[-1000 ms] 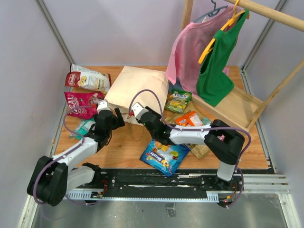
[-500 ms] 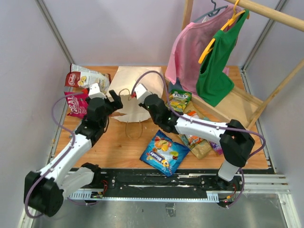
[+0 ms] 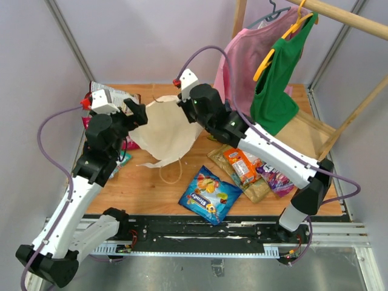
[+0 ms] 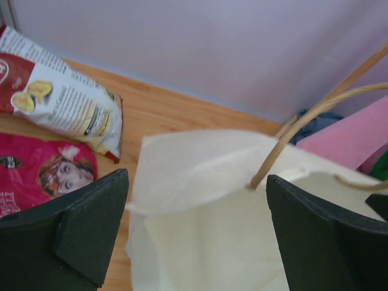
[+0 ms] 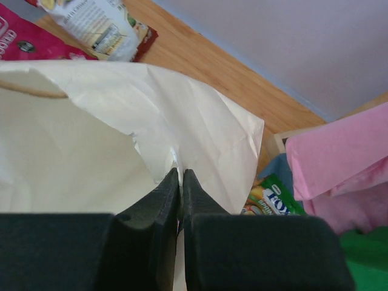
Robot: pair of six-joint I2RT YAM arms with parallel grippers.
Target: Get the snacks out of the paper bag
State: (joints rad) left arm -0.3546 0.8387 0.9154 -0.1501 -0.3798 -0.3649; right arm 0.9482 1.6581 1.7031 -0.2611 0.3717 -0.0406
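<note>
The tan paper bag (image 3: 167,130) hangs tilted above the table, its mouth toward the near side and a loop handle (image 3: 171,171) dangling. My right gripper (image 3: 187,114) is shut on the bag's upper edge (image 5: 180,173). At the bag's left side my left gripper (image 3: 137,113) is open, with the bag (image 4: 206,182) and its handles (image 4: 315,112) between and beyond the fingers, untouched. Snacks lie on the table: a blue packet (image 3: 211,198), an orange one (image 3: 240,165), a purple one (image 3: 276,180), a red-white one (image 4: 60,106), a magenta one (image 4: 42,176) and a green one (image 5: 276,197).
A pink shirt (image 3: 239,66) and a green shirt (image 3: 276,79) hang from a wooden rail (image 3: 339,15) at the back right, over a wooden base (image 3: 303,136). White walls close the table on three sides. A tan flat packet (image 3: 254,189) lies under the orange one.
My right gripper closed on the bag's edge and raised the bag up and back off the table. My left arm rose with it, its gripper staying open beside the bag.
</note>
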